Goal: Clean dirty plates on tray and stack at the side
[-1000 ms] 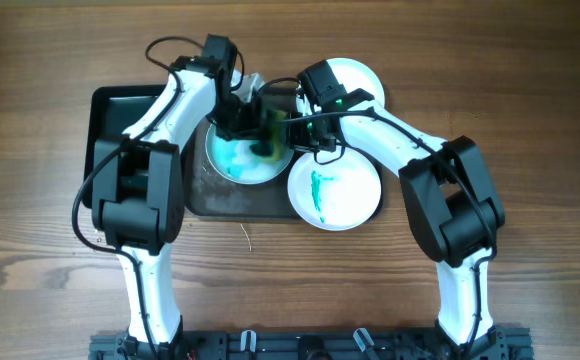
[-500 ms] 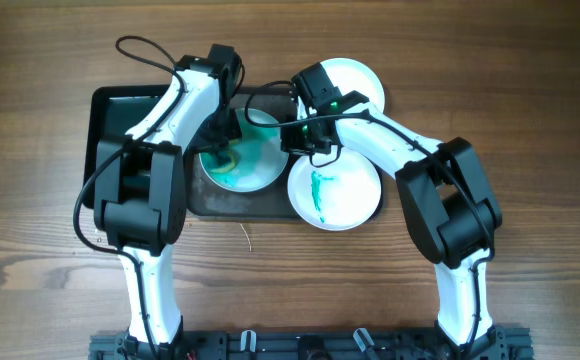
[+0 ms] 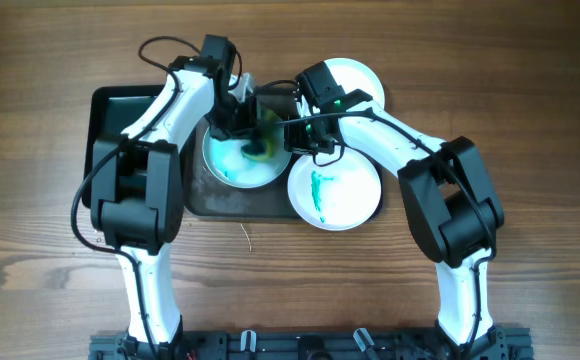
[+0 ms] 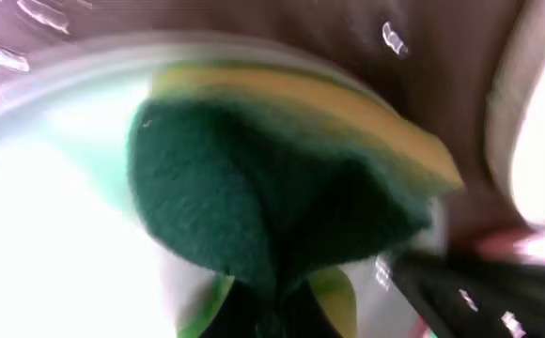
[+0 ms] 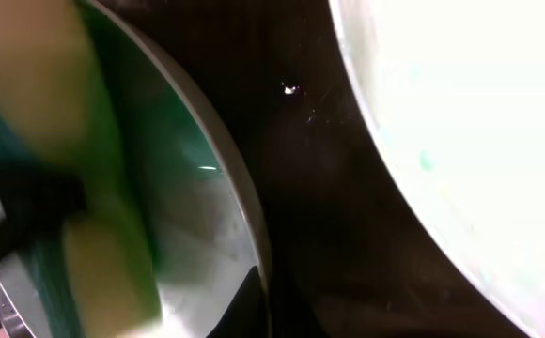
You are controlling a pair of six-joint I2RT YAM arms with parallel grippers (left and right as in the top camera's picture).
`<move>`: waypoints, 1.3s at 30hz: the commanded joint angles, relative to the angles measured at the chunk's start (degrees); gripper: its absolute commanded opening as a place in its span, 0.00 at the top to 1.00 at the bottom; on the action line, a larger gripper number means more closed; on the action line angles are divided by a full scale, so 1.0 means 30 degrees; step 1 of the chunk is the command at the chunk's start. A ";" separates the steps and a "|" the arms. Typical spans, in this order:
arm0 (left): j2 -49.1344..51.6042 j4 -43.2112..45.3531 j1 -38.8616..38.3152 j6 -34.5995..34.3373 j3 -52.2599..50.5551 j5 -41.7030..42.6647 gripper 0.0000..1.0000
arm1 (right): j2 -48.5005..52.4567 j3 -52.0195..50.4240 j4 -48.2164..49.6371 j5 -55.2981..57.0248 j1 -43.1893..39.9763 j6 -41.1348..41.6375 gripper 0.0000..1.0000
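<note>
The sponge (image 3: 260, 148) has swung back across the plate (image 3: 228, 168). Half a second ago it was down at the plate's left side, and now it sits at the upper right again, much where it was a second ago, so this looks like a scrubbing stroke going to and fro. The left gripper (image 3: 250, 130) is clamped on the sponge; in the left wrist view its green face bulges out from the pinch and presses on the plate. The teal smear has been spread thin and pale but has not gone, so I'd say this plate needs more passes. The plate lies in the dark tray (image 3: 110, 105). The right gripper (image 3: 293, 136) has hardly shifted and sits at the plate's right rim, as if steadying it, though I cannot tell whether it is closed on the rim. A second plate (image 3: 342, 195), streaked with green, waits at the tray's right edge. A clean-looking white one (image 3: 362, 76) lies at the tray's back right corner, behind the right arm.
</note>
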 commanded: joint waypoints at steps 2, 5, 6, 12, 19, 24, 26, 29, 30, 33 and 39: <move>-0.0036 -0.1355 0.1122 -0.2463 0.1209 -0.6987 0.96 | -0.0073 -0.0138 -0.0211 -0.0291 -0.0007 -0.0321 0.96; -0.0597 -0.4459 0.1486 -0.3359 0.3067 -0.8575 0.96 | -0.0182 -0.0073 -0.0255 0.0146 0.0255 -0.0299 0.96; -0.0816 -0.5464 0.1632 -0.3614 0.3701 -0.8553 0.96 | -0.0364 0.0000 -0.0423 0.0634 0.0437 -0.0284 0.96; -0.2586 -0.9530 0.2856 -0.3381 0.6615 -0.7992 0.96 | -0.2936 0.0044 -0.1574 0.4408 0.1814 -0.0481 0.96; -0.3694 -0.9857 0.4386 -0.0678 0.6623 -0.3752 0.96 | -0.5778 0.0138 -0.2776 0.7963 0.2535 -0.0925 0.96; -0.3694 -0.9530 0.4889 -0.0678 0.6623 -0.3759 0.96 | -0.6849 0.0772 -0.4218 1.3165 0.3825 -0.2368 0.96; -0.3694 -0.9398 0.4903 -0.0678 0.6623 -0.3759 0.96 | -0.7009 0.1122 -0.4539 1.6043 0.4721 -0.3075 0.96; -0.3694 -0.9406 0.4903 -0.0678 0.6623 -0.3759 0.96 | -0.7009 0.1319 -0.4488 2.0567 0.6120 -0.4124 0.96; -0.3694 -0.9406 0.4903 -0.0685 0.6623 -0.3759 0.96 | -0.7009 0.1319 -0.4488 2.2185 0.6586 -0.4401 0.96; -0.3694 -0.9406 0.4903 -0.0685 0.6623 -0.3759 0.96 | -0.7009 0.1319 -0.4109 2.6505 0.7919 -0.4925 0.96; -0.3694 -0.9398 0.4903 -0.0692 0.6623 -0.3759 0.96 | -0.7009 0.1319 -0.1530 3.0184 0.8990 -0.7825 0.96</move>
